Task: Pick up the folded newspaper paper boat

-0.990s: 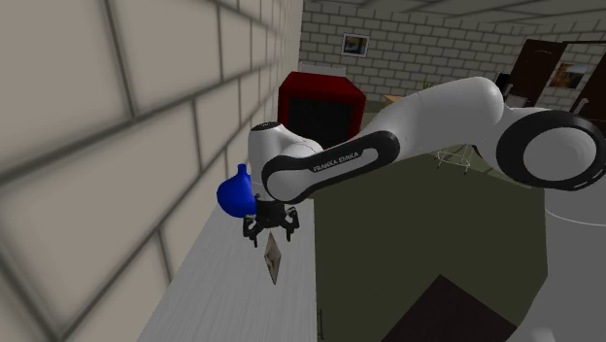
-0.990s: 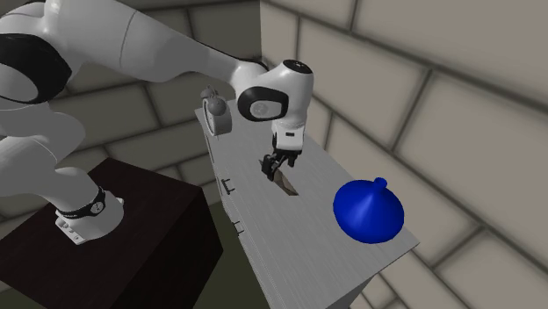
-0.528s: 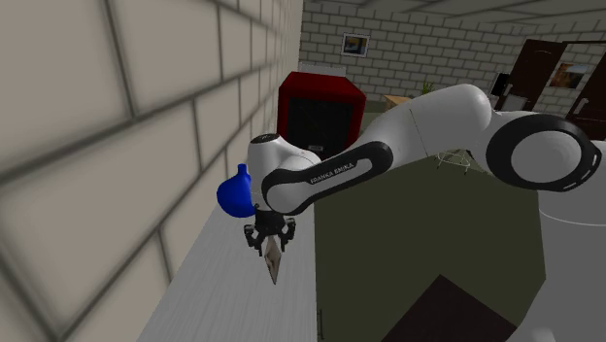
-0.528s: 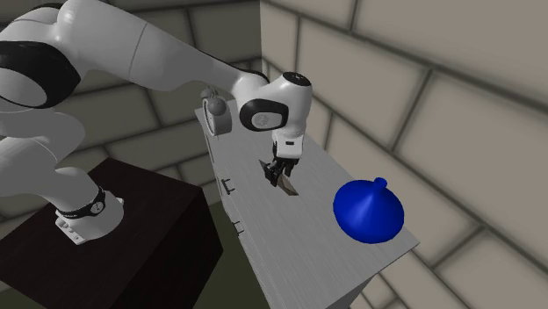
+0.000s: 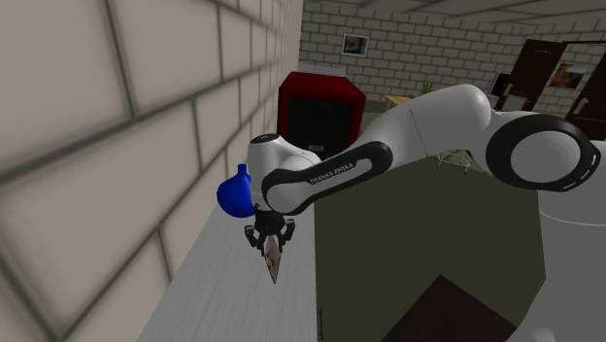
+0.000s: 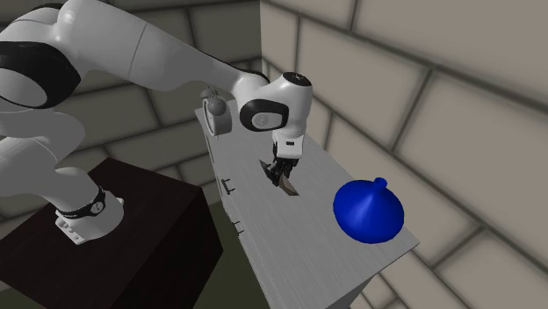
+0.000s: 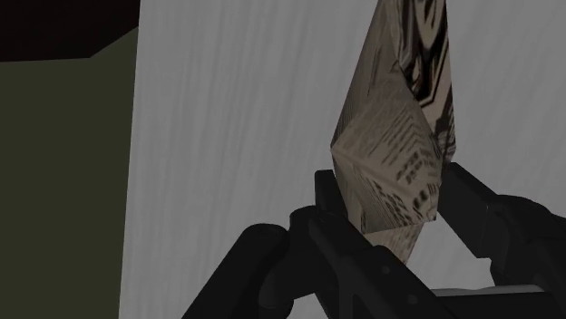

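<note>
Tool (image 7: 392,192) seen clamped on newspaper boat (image 7: 395,127); grasp done, lift left, boat apparently not yet raised off surface (image 7: 227,136).

One folded newspaper boat (image 7: 390,172), one blue bulbous vase (image 6: 369,211), one grey worktop (image 6: 299,246), one red cabinet (image 5: 320,92) far off, one white robot arm (image 6: 158,53).

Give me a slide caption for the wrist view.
Black gripper clasping the folded newspaper boat between its two fingers, against a pale grey countertop.
</note>
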